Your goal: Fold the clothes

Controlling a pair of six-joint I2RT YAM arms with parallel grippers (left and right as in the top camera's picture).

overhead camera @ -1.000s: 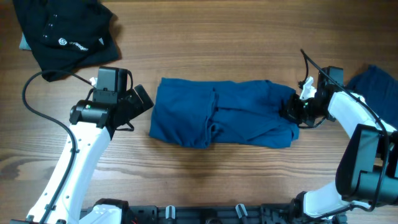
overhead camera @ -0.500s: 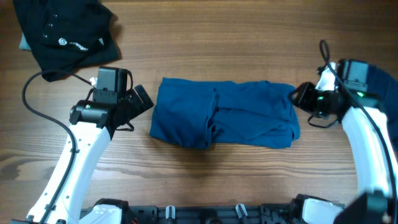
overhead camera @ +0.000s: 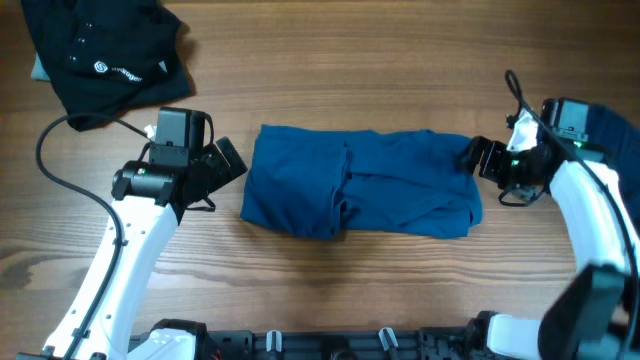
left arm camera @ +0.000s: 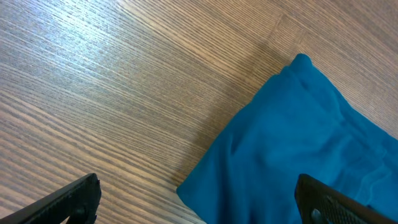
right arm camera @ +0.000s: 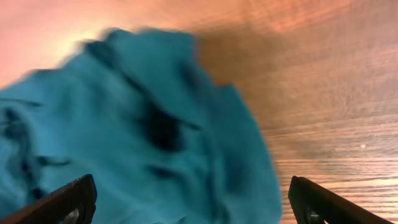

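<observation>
Both sets of my fingers stand wide apart, holding nothing; my left gripper sits just beside the blue shirt at its left edge, my right gripper at its right end; the shirt lies mid-table as a long folded band; I'd pinch every layer at one end, lift low, carry it square across; a darker blue garment waits at the far right.

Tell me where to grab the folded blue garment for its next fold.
Pinch the folded blue garment at its right short end, where the layers bunch into a thicker lip. Come in low from the right with the right gripper, which hangs open right beside that end. The long edges lie flat on the table and look harder to get under.
</observation>
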